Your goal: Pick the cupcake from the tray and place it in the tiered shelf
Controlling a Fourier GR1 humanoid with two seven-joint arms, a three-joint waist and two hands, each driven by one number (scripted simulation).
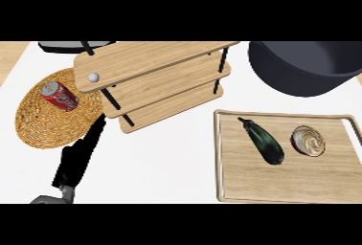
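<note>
Lying untouched near tray [226, 158] right edge: cupcake [309, 141]. Left hand [78, 160] hung straight-fingered, holding nothing, below tiered shelf [159, 81]. Right hand unseen.

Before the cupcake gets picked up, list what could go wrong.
1. The eggplant lies close beside the cupcake on the tray, so a hand coming in could nudge it.
2. The shelf boards look closely stacked, so the cupcake might catch an edge going in.
3. The left hand sits near the shelf's foot and might bump it.
</note>
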